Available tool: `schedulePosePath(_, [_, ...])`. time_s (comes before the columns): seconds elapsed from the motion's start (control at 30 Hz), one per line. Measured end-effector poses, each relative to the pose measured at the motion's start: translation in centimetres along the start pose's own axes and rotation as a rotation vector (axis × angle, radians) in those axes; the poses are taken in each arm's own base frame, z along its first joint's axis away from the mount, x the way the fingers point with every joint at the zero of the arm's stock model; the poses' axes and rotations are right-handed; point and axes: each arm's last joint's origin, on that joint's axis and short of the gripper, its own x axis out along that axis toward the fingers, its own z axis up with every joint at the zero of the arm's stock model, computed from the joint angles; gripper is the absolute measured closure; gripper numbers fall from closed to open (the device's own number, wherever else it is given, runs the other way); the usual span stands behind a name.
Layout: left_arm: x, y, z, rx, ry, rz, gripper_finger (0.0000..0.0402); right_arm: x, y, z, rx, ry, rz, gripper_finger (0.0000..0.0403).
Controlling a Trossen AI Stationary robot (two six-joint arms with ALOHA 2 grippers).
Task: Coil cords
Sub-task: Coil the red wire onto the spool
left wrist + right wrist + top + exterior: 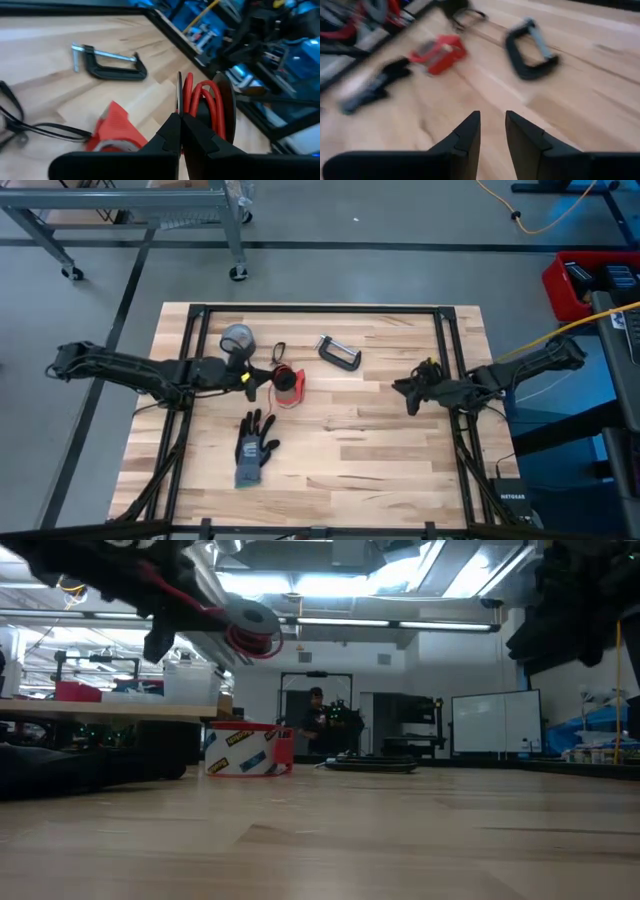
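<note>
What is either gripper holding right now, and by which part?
The left gripper is shut on the coiled red cord, pinching the coil's edge. The right gripper is open, holding nothing.

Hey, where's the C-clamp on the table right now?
In the high view the C-clamp lies toward the table's far edge near the middle, right of the red tape ring, between the two arms.

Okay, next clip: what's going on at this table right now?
The left gripper is shut on a coil of red cord, holding it up off the wooden table. Below it sits a red-edged tape ring, with a loose black cord and a grey tape roll close by. A glove and a C-clamp also lie on the table. The right gripper hangs over the right side, jaws apart, holding nothing.
</note>
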Motion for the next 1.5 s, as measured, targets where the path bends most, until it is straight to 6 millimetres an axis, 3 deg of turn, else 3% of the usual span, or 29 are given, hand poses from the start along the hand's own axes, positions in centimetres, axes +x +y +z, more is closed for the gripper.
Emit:
schedulePosePath(0.37, [-0.6,1.3,-3.4,-0.029,-0.041,-0.209,0.0401,2.0,-0.2,-4.0,0.03,-0.157,0.31,0.0308])
schedulePosePath(0.6, [-0.7,1.9,-4.2,-0.001,-0.089,-0.261,0.0402,2.4,-0.6,-4.7,-0.012,-0.216,0.388,0.0308])
schedulePosePath(0.8, [0.4,1.7,-4.7,0.018,-0.114,-0.277,0.0402,2.4,-0.8,-4.9,-0.046,-0.264,0.415,0.0308])
schedulePosePath(1.03, [2.6,1.2,-5.7,-0.043,-0.099,-0.275,0.0402,2.5,-0.9,-5.0,-0.046,-0.266,0.415,0.0308])
schedulePosePath(1.5, [10.0,-1.7,-7.7,-0.135,0.05,-0.227,0.0401,3.1,-0.8,-5.5,-0.076,-0.234,0.382,0.0308])
